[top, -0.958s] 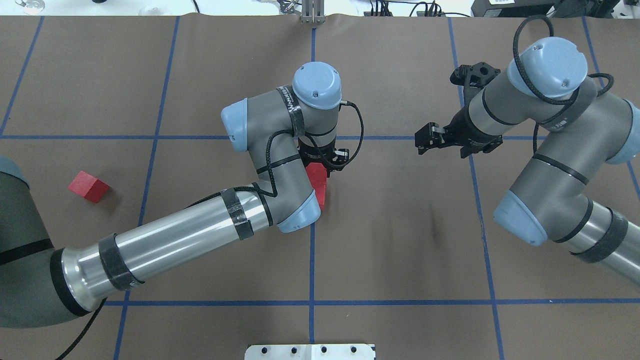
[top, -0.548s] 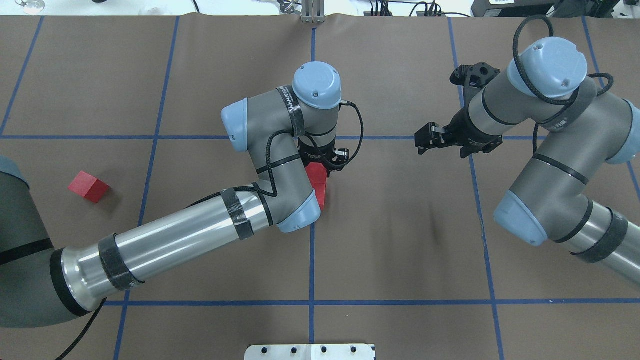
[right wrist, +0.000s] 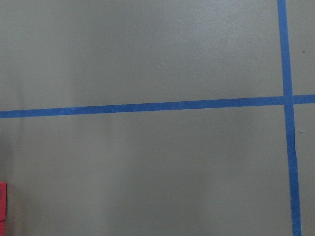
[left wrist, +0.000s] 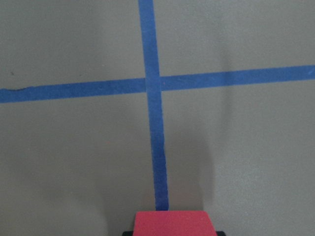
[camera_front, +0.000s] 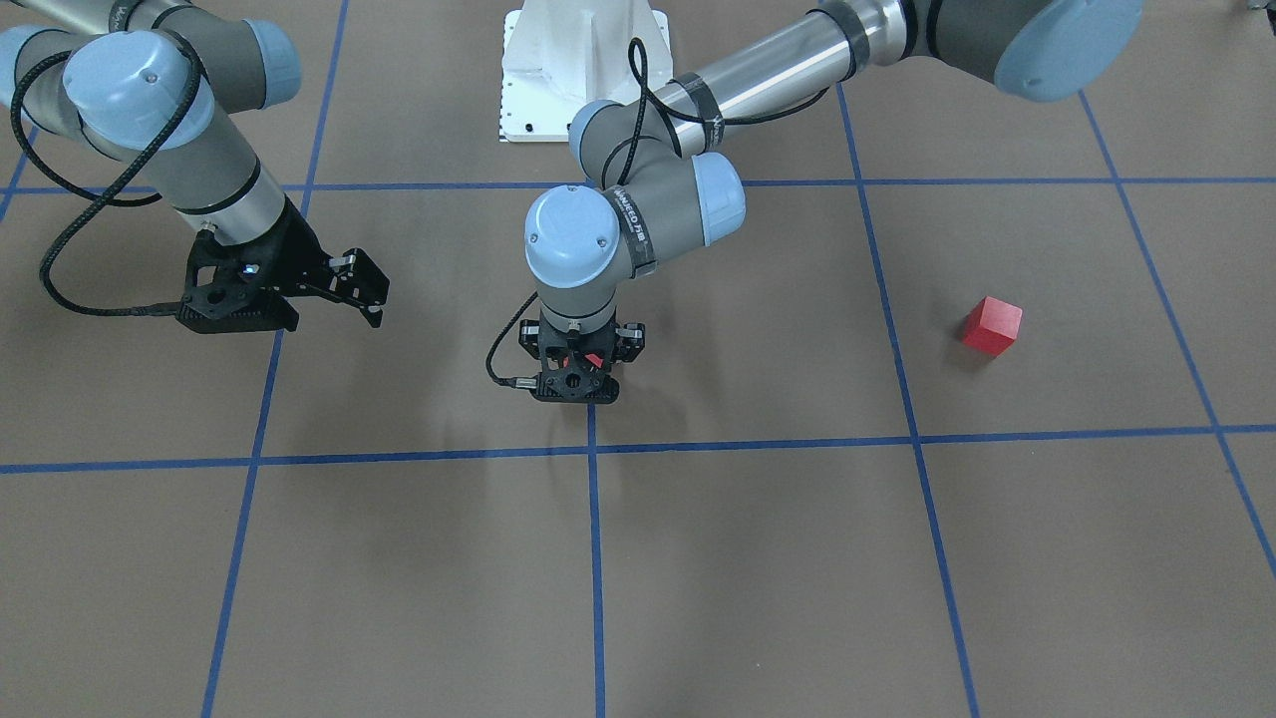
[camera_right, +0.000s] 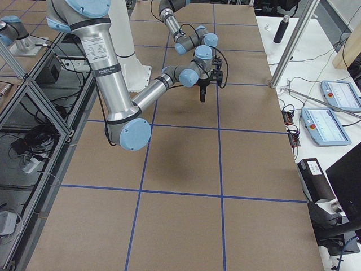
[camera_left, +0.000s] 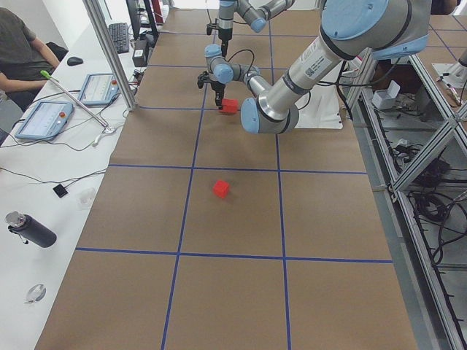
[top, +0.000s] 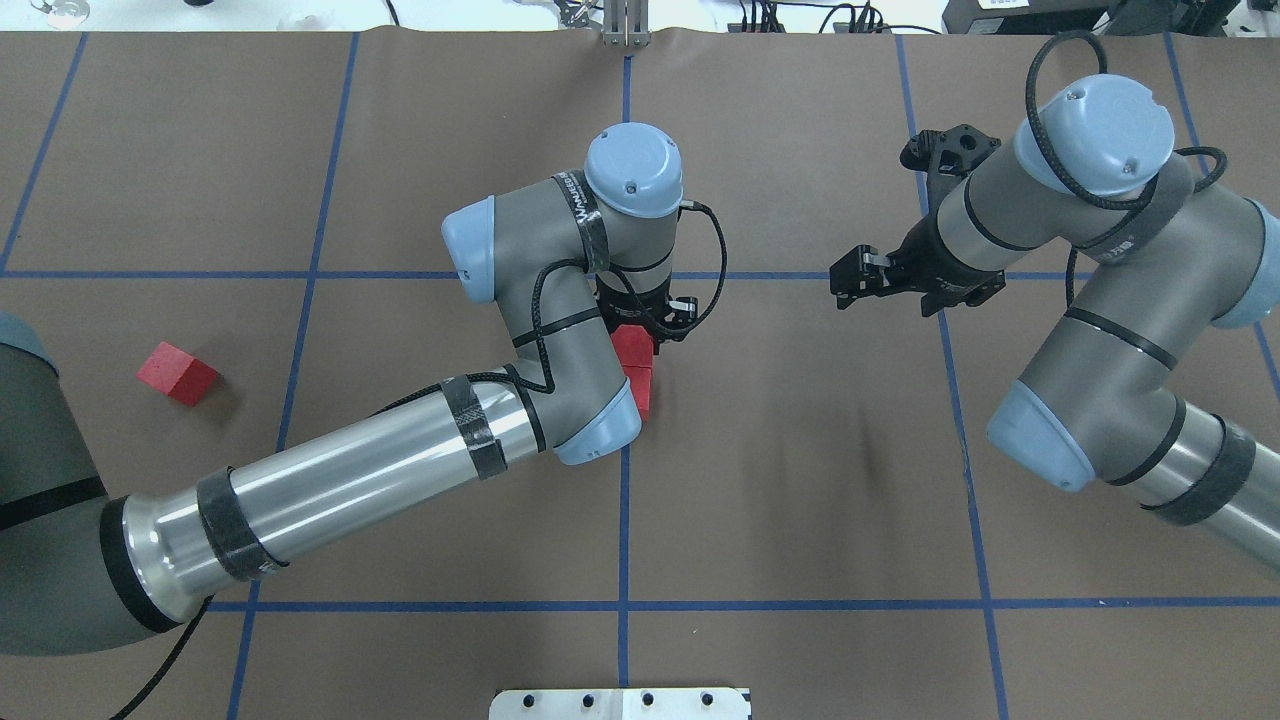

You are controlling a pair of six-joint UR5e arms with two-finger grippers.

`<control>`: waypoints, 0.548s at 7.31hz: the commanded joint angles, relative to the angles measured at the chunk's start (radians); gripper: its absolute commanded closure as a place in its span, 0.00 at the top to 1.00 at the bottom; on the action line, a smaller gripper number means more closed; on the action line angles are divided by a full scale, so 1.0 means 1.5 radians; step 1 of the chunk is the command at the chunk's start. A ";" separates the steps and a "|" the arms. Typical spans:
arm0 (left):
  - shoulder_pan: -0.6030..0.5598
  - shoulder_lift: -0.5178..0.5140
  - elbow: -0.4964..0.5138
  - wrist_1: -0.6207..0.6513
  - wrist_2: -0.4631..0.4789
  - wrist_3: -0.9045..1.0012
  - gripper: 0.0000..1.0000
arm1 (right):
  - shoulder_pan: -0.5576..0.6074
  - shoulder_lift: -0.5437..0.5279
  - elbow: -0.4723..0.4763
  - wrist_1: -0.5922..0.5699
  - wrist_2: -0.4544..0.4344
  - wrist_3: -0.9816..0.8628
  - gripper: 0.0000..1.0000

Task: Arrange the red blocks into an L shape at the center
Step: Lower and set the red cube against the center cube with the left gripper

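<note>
Your left tool [camera_front: 581, 357] is clamped on the first red block [left wrist: 172, 223] near the centre crossing of the tabletop [top: 800, 480], close against the second red block [top: 641, 392] (half hidden beneath the arm). The third red block [top: 178, 373] sits well apart, out on the left side. Your right tool [top: 843, 283] hovers with jaws apart, empty.

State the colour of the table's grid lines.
The grid lines are blue, clearest in the left wrist view.

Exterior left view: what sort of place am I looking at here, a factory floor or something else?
Probably a robotics research lab, not a factory: a table papered brown and taped into a blue grid, a seated person beside touchscreen control pendants, and robot arms handling small red cubes.
</note>
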 commanded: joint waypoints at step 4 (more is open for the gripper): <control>0.000 0.001 -0.001 0.000 0.000 0.000 0.23 | -0.001 0.000 0.000 0.000 0.000 0.000 1.00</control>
